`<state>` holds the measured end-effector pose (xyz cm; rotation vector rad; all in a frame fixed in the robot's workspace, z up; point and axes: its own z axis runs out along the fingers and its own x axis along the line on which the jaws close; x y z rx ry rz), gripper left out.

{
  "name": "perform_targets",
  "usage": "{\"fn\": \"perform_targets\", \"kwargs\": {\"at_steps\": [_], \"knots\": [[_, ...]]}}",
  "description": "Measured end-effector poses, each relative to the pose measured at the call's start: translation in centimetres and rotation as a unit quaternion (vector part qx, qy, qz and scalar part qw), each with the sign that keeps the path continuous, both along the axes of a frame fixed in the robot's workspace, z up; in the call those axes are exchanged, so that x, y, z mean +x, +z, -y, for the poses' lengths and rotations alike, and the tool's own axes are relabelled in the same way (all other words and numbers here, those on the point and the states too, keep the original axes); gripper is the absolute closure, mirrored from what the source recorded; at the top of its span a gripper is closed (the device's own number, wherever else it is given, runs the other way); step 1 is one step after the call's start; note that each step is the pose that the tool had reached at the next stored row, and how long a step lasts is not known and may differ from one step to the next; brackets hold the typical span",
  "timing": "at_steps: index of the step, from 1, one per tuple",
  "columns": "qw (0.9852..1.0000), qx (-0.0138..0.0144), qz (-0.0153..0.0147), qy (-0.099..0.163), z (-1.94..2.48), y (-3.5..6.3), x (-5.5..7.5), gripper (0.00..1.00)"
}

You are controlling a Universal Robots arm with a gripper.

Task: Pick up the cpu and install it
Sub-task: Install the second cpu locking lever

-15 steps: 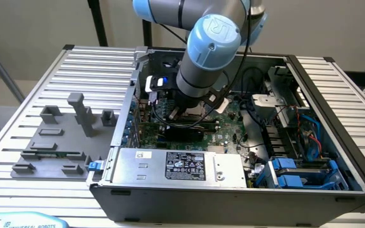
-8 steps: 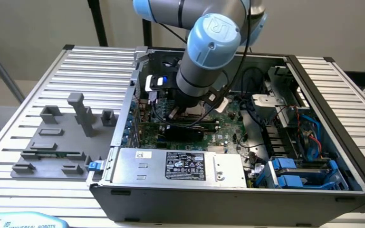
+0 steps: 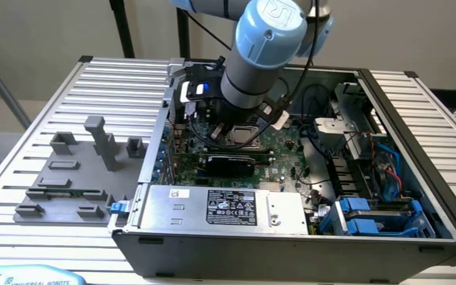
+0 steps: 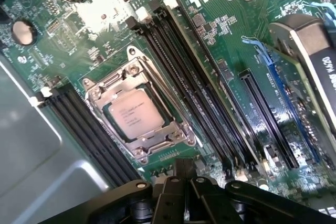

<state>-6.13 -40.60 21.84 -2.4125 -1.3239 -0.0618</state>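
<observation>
The cpu (image 4: 137,116), a small square chip with a silvery-beige top, lies flat inside the metal-framed socket (image 4: 100,95) on the green motherboard (image 4: 220,30). My gripper (image 4: 184,170) hovers a short way above the board beside the socket. Its black fingers are shut together with nothing between them, and they do not touch the chip. In the exterior view the arm (image 3: 256,59) reaches down into the open computer case, with the socket (image 3: 246,136) just below its wrist.
Black memory slots (image 4: 181,72) run along both sides of the socket. An expansion card (image 3: 230,162) and the grey power-supply box (image 3: 224,208) lie nearer the case front. Blue drive bays (image 3: 370,217) sit in the case's near right corner. A grey fixture tray (image 3: 78,178) holds a green memory stick (image 3: 73,192).
</observation>
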Motion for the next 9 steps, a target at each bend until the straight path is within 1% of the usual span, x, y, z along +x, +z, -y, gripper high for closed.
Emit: {"fn": "perform_targets", "kwargs": {"at_steps": [9], "knots": [[1.0, 0.0, 0.0, 0.0, 0.0, 0.07, 0.0, 0.89]]}}
